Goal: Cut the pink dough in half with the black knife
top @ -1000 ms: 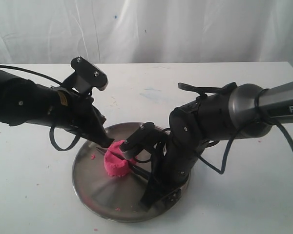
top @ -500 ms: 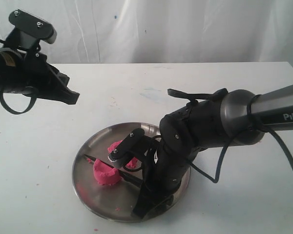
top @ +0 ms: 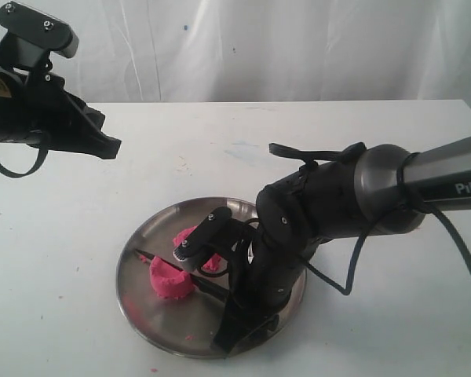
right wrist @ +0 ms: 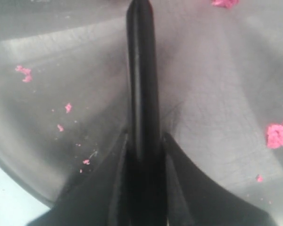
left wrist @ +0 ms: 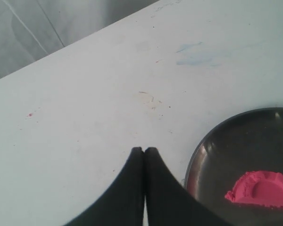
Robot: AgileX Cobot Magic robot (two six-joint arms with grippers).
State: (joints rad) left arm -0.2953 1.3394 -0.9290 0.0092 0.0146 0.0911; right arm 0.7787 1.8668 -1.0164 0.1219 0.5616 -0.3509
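The pink dough lies on the steel plate as a large chunk, with a smaller pink piece behind it. The black knife lies low across the plate between them, its tip pointing left. My right gripper is shut on the knife's handle, seen close over the plate's floor. High above the table's left side, my left gripper is far from the plate. Its fingertips are pressed together and hold nothing. The dough shows at that view's edge.
Pink crumbs are scattered on the plate and a few lie on the white table. A white curtain hangs behind the table. The bulky right arm hangs over the plate's right half.
My left gripper has left the dough and risen back to the upper left. My right arm has shifted left with the knife, and the dough now lies in two parts.
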